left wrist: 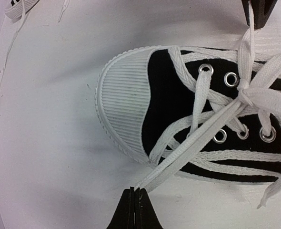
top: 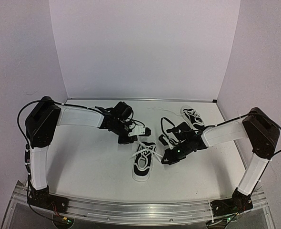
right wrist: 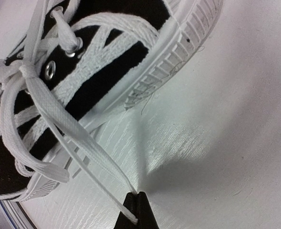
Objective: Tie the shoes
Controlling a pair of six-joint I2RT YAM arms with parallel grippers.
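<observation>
One black sneaker with a white sole, the near shoe (top: 142, 166), lies on the white tabletop (top: 93, 162) about midway between the two arms. The far shoe (top: 193, 117) lies well apart from it, near the back wall on the right. The left hand (top: 130, 139) sits just beyond the near shoe on its far left side. In the left wrist view its fingertips (left wrist: 135, 210) are pressed together on one flat white lace loop (left wrist: 188, 153), which runs taut from the shoe's ribbed toe cap (left wrist: 124, 107) side back to a crossing knot (left wrist: 244, 88) over the eyelets. The right hand (top: 165, 156) is just beside the shoe on the right. Its tips are likewise closed, pinching the other lace loop (right wrist: 69, 129), which stretches straight from the same knot across the sole's edge. Loose lacing lies slack over the black upper.
</observation>
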